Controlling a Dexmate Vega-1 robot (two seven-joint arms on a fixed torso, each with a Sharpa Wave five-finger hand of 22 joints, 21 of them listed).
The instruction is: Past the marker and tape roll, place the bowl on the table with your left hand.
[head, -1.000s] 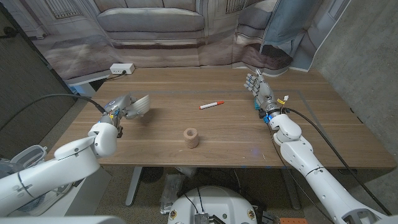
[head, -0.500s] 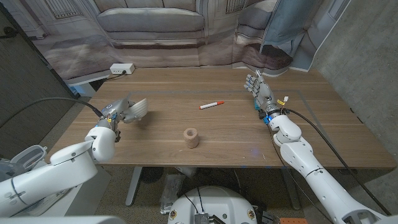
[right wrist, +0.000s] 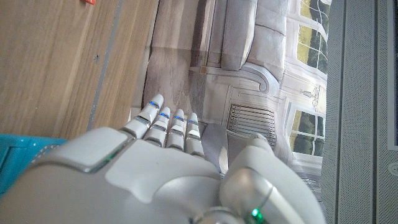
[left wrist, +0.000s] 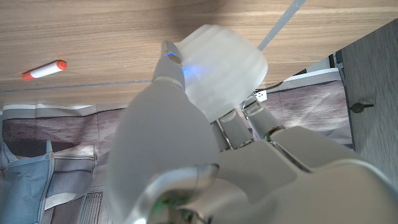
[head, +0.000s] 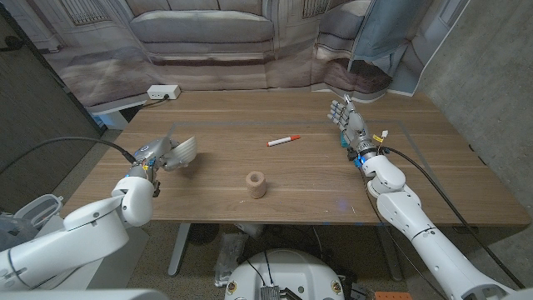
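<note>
Left hand (head: 158, 152) grips the translucent white plastic bowl (head: 184, 151), fingers closed around its wall, holding it tipped on its side above the left part of the table; it does not touch the surface. The wooden table (head: 433, 167) is the largest item, with bare board beyond the other objects. Right hand (head: 348, 118) stands on its edge at the right side, fingers straight and close together, holding nothing. The bowl sits well apart from the brown cardboard tape roll (head: 256, 184), which stands near the front edge. The red-capped white marker (head: 283, 140) lies mid-table, farther back. Judgement: the carry is under way and placement is not yet done. To do it well, the bowl should travel high enough to clear both items, be levelled rim-up, then lowered onto bare wood before the fingers part.
</note>
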